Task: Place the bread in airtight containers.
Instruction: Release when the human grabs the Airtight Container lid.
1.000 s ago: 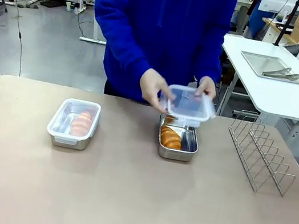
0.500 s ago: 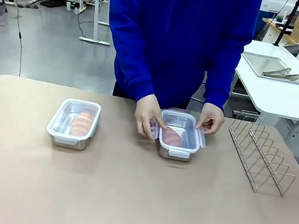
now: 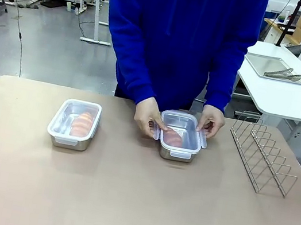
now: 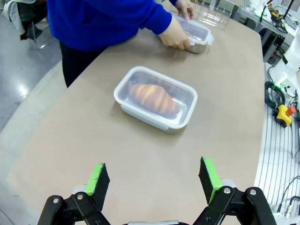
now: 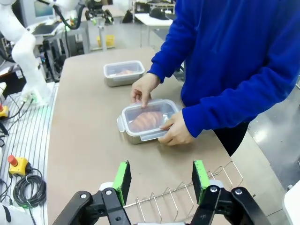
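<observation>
A second ago the person held the clear lid above the open right-hand container [image 3: 180,136]; now that lid sits on the box, and the person's two hands [image 3: 148,116] rest at its sides, seemingly pressing the clips down. The croissant [image 3: 173,138] shows through the plastic. The left-hand container [image 3: 74,123] is lidded too, its croissant [image 4: 154,99] lying inside. So I judge the task nearly finished: both breads are boxed, and only the last clips may want closing.

My left claw [image 4: 154,177] hangs above the tabletop [image 3: 123,201] with its jaws spread wide and nothing between them; the left-hand container lies ahead of it, well apart, untouched. My right claw [image 5: 161,179] hovers above the wire rack [image 5: 187,197], holding nothing; its pads stand apart, though I cannot tell whether they are settled or drawing in. The right-hand container lies beyond the rack from it, under the person's hands, clear of my fingers.
</observation>
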